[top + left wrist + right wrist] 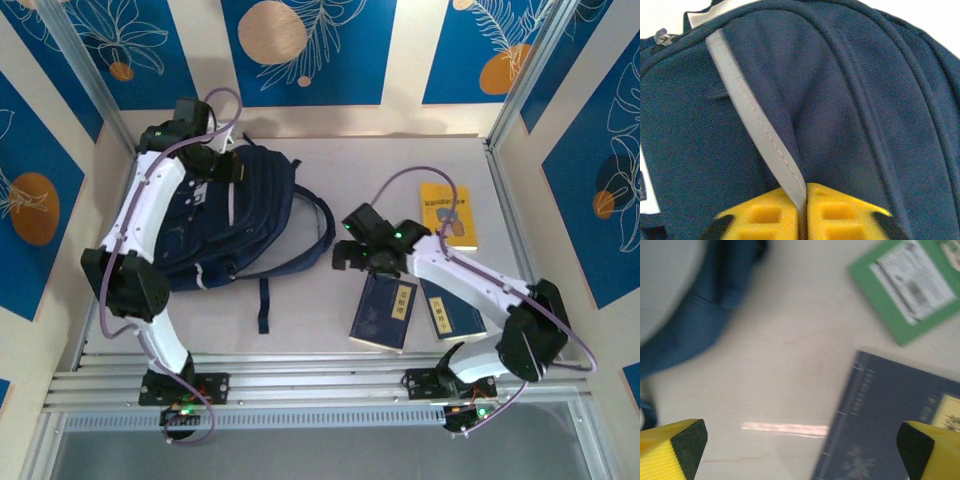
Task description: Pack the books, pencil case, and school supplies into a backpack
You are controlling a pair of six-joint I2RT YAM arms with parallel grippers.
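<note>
At the upper left of the top view, your backpack (pixel 235 215) is held tilted, partly lifted off the table (pixel 310 330), its straps trailing toward the centre. Your left gripper (pixel 218 165) sits at its upper edge. In the left wrist view the yellow fingers (pixel 840 215) are pressed almost together at the bottom of the frame, pinching the backpack's grey stripe (pixel 755 115).

Right of centre you have a navy book (pixel 384 310) lying flat, with a second navy book (pixel 455 312) just beside it, partly under the right arm. A yellow book (pixel 448 215) lies higher up, toward the right.

Your right gripper (pixel 368 248) hovers near the first navy book's upper end, spread wide. In the right wrist view its fingertips stand at the two lower corners. That navy book is at lower right, and a green book (pixel 902 287) lies apart at upper right. A blurred blue strap (pixel 695 325) crosses the upper left.
</note>
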